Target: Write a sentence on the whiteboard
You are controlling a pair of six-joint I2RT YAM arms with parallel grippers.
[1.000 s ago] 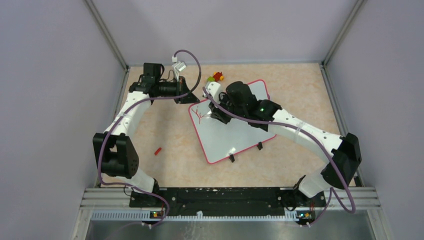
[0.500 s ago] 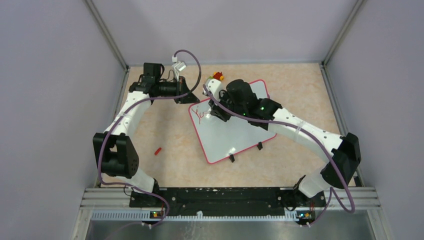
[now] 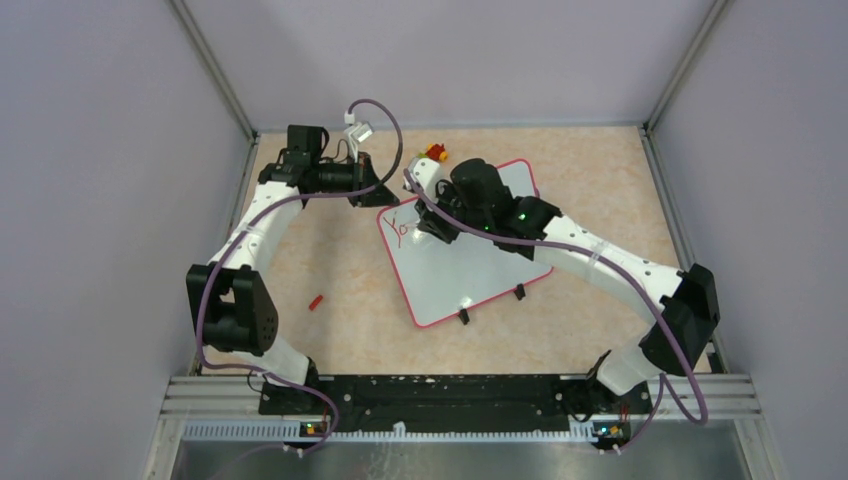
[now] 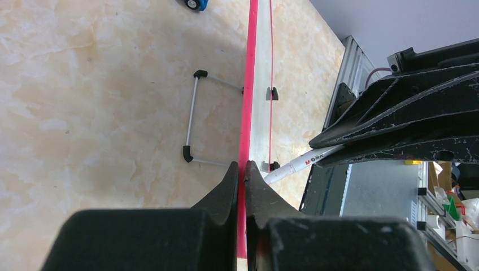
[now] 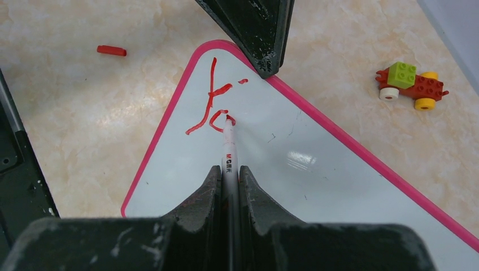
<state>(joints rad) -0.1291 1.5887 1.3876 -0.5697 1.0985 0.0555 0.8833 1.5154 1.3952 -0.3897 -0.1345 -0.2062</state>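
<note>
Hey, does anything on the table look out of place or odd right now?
A small red cap lies loose on the table left of the whiteboard, probably off the marker. A brick toy car sits past the board's far edge, unrelated to the writing.

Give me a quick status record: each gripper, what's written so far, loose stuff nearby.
left gripper: shut on the whiteboard rim at a corner
right gripper: shut on the marker, tip touching the whiteboard
writing: red Y plus a partial second letter
loose items: red cap and toy car on the table, off the board
</note>
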